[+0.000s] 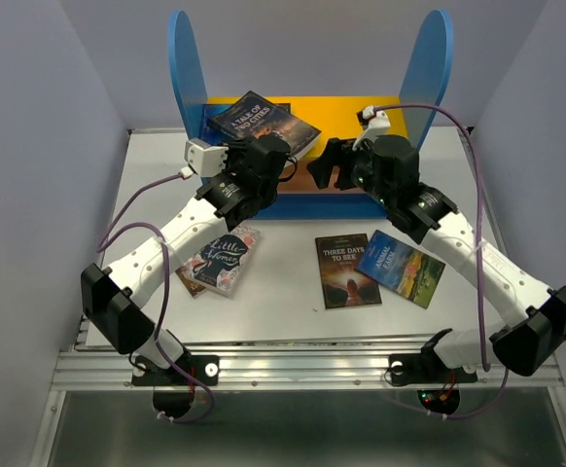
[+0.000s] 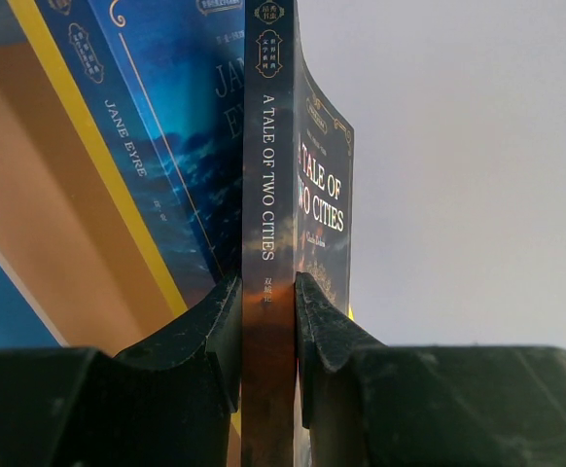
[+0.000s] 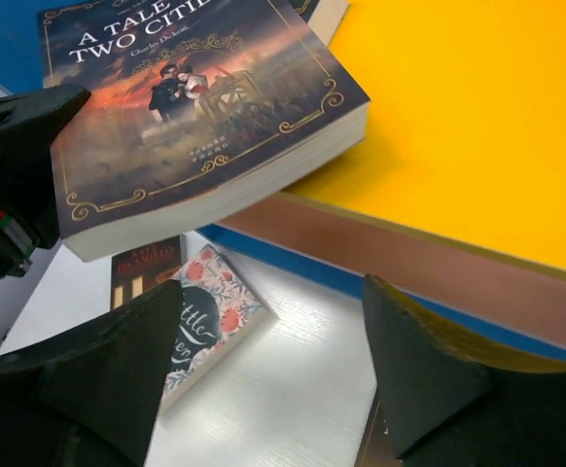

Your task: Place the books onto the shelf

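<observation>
My left gripper (image 1: 275,154) (image 2: 268,302) is shut on the spine of a dark book, "A Tale of Two Cities" (image 1: 262,122) (image 2: 268,195) (image 3: 195,107), and holds it over the yellow board (image 1: 361,109) (image 3: 477,117) of the shelf (image 1: 188,68). A blue "Jane Eyre" (image 2: 157,146) lies just behind it on the shelf. To its right my right gripper (image 1: 327,167) (image 3: 273,341) is open and empty, in front of the brown lower board (image 3: 439,272). On the table lie the floral "Little Women" (image 1: 227,258) (image 3: 200,321), "Three Days to See" (image 1: 346,270) and a blue "Animal Farm" (image 1: 400,268).
A dark brown book (image 1: 191,282) (image 3: 142,268) is partly covered by "Little Women". The shelf's tall blue side panels (image 1: 429,68) stand at either end. Grey walls close in the table (image 1: 283,316) on three sides.
</observation>
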`<state>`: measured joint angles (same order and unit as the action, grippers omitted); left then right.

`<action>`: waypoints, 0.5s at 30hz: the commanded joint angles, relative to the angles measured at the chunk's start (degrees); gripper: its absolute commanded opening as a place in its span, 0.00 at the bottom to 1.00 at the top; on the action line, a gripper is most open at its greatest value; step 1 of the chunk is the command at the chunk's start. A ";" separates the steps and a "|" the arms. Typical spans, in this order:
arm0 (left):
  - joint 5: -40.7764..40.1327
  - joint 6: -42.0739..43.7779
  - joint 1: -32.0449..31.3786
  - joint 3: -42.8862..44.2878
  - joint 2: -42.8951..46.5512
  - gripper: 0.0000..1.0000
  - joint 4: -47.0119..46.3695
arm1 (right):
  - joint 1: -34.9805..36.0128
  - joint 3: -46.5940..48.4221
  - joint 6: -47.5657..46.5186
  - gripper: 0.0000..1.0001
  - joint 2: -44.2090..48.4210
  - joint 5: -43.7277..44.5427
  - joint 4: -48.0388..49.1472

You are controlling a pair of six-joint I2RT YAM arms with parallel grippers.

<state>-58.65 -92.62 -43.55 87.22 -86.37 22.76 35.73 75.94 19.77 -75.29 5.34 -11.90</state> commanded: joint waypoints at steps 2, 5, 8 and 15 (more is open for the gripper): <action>-2.61 -4.85 -0.13 3.92 0.15 0.00 2.73 | 0.22 6.40 -2.80 0.64 -5.38 2.19 0.13; -1.73 -4.15 -0.13 3.75 -0.20 0.10 2.46 | 0.22 9.48 -3.94 0.54 -7.06 7.72 -1.98; -0.94 -4.50 -0.13 2.61 -0.03 0.24 2.29 | 0.22 11.15 -5.70 0.50 -8.91 8.81 -2.07; 1.87 1.78 -0.13 -2.66 3.04 0.56 -4.11 | 0.22 17.73 -8.16 0.47 -15.05 10.91 -1.72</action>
<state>-56.86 -96.20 -43.51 86.85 -86.74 24.25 35.73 87.09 14.44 -87.50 12.60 -15.14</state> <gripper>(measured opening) 0.441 0.475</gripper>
